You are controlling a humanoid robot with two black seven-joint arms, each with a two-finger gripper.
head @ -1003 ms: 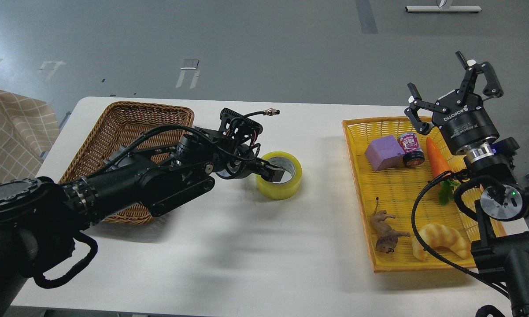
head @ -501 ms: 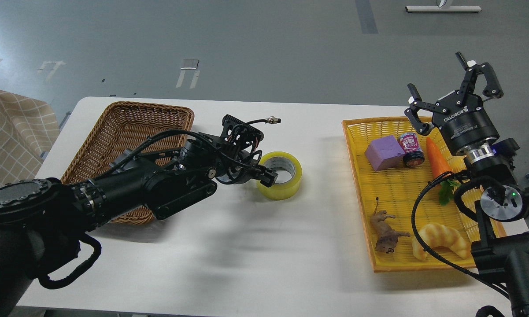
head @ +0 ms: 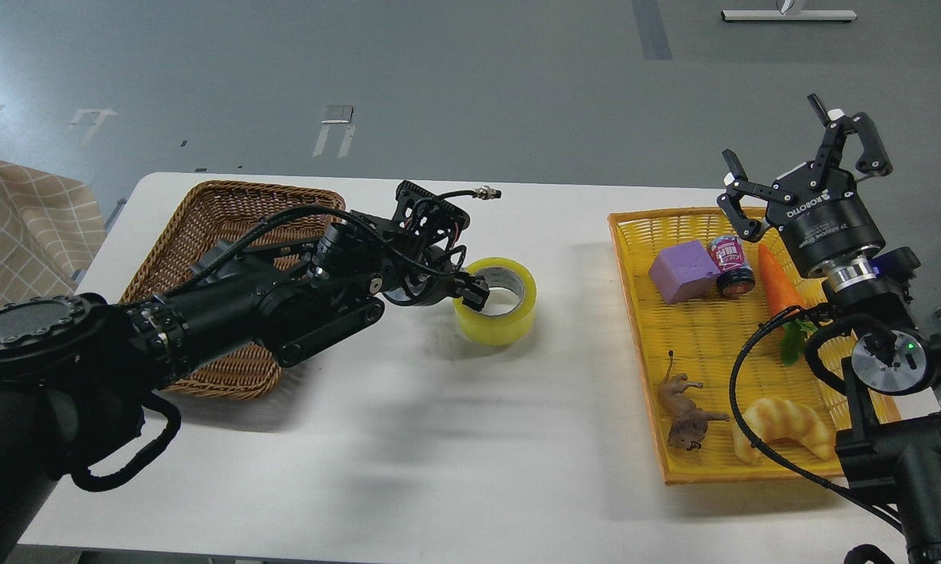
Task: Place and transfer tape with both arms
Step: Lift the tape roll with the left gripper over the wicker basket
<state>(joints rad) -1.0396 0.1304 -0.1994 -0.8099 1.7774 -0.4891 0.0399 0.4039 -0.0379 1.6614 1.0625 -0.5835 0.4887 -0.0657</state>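
Note:
The tape (head: 504, 321), a yellowish roll with a grey-white core, is at the middle of the white table (head: 439, 439). My left gripper (head: 472, 296) reaches in from the left, just right of the brown basket. Its fingers clamp the roll's left wall, and the roll still rests on the table. My right gripper (head: 799, 168) is held high above the far right corner of the yellow tray, fingers spread open and empty, well away from the tape.
A brown wicker basket (head: 204, 227) stands at the left under my left arm. The yellow tray (head: 713, 337) at the right holds a purple block (head: 680, 272), a small jar (head: 732, 265), a carrot (head: 777, 286), a toy animal (head: 685, 411) and a croissant toy (head: 783, 427).
My left gripper drew back from inside the core to the roll's left wall and closed on it. The tape has shifted slightly away from me and left. My right arm barely moved.

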